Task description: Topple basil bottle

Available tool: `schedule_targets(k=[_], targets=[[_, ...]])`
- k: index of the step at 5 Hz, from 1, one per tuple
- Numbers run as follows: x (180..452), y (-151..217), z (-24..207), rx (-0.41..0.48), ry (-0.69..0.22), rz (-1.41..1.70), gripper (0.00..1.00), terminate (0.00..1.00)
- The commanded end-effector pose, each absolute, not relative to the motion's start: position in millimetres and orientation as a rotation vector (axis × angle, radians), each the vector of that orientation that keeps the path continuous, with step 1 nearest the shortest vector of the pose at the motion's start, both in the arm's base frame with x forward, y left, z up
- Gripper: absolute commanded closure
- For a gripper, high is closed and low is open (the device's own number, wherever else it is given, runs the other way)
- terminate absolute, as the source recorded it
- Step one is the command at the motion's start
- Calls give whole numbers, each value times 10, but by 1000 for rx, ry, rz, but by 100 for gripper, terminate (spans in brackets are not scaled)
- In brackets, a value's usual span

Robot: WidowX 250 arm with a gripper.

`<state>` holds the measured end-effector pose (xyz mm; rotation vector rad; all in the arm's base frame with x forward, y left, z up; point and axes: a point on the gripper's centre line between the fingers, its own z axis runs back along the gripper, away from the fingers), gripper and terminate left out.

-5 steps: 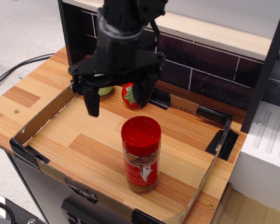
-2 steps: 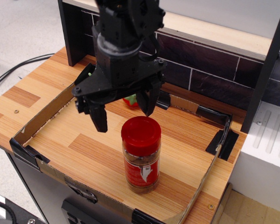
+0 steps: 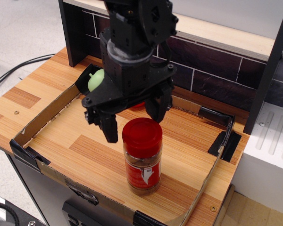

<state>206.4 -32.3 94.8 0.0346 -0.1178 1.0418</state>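
Although the basil bottle (image 3: 142, 157) stands upright near the front right of the wooden tray (image 3: 89, 150), inside its low cardboard walls, it looks like an easy thing to tip: it is tall for its narrow base, and the wide red lid (image 3: 142, 132) puts bulk high up. Its clear plastic wall seems stiff and smooth, so a finger would likely slide on it, while the ribbed edge of the lid should give better purchase. With brownish contents filling only part of it, I judge it light and not fragile; a fall onto the wood should do no harm, though the round body may roll once it is down. The gripper (image 3: 132, 120) hangs just behind and above the lid with its fingers spread wide, one dark finger (image 3: 108, 128) to the left of the lid and the other behind it to the right, holding nothing. A sideways push high on the bottle, at the lid or just under it, should topple it. A pale green toy apple (image 3: 96, 80) shows behind the arm, well apart from the bottle.
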Motion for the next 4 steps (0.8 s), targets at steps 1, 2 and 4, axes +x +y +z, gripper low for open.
schedule_targets(k=[1, 2, 4], targets=[[2147, -430, 958, 33, -90, 1144, 0, 0], [2137, -451, 965, 0, -84, 1176, 100, 0], [2205, -382, 1055, -146, 90, 1301, 100, 0]])
